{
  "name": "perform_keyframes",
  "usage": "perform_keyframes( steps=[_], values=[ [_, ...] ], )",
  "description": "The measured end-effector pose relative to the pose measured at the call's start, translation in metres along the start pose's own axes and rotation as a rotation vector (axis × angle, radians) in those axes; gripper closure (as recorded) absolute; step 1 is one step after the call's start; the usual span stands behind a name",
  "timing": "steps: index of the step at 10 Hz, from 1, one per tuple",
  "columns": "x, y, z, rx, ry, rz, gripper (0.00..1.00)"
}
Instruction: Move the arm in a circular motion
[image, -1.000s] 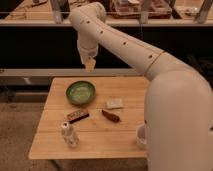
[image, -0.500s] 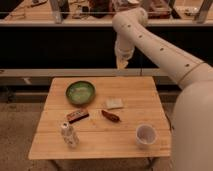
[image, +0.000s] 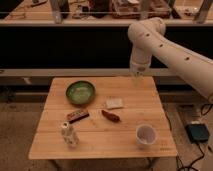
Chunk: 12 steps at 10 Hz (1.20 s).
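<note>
The arm (image: 165, 47) is cream-white with thick rounded segments and small dark dots. It comes in from the right edge, bends at a bulbous elbow (image: 145, 35) near the top, and points down. Its short pale tip, the gripper (image: 136, 80), hangs shut high above the far right part of the wooden table (image: 150, 95). It holds nothing and touches nothing.
On the table are a green bowl (image: 80, 92), a white pad (image: 114, 103), a reddish-brown item (image: 111, 116), a brown bar (image: 77, 115), a white bottle (image: 69, 134) and a white cup (image: 145, 135). A dark counter runs behind the table. A black box (image: 198, 132) lies on the floor at right.
The arm's downward tip has swung from above the table's back left, over the bowl, to its back right. The items on the table have not moved.
</note>
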Motion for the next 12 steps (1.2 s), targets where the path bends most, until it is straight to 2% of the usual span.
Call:
perform_keyframes(
  steps=[3,4,5,6,7,8,10,11,12],
  values=[
    [-0.002,0.0,0.002,-0.005,0.002,-0.003,1.0],
    [0.001,0.002,0.012,-0.023,0.001,0.01,1.0],
    [0.01,0.009,0.029,-0.058,-0.003,0.037,1.0],
    [0.025,0.022,0.048,-0.099,-0.009,0.078,1.0],
    [0.047,0.051,0.069,-0.146,-0.029,0.138,1.0],
    [0.059,0.072,0.076,-0.159,-0.049,0.173,1.0],
    [0.073,0.111,0.073,-0.149,-0.079,0.21,1.0],
    [0.065,0.141,0.067,-0.142,-0.088,0.188,1.0],
    [0.055,0.161,0.065,-0.148,-0.093,0.164,1.0]
  ],
)
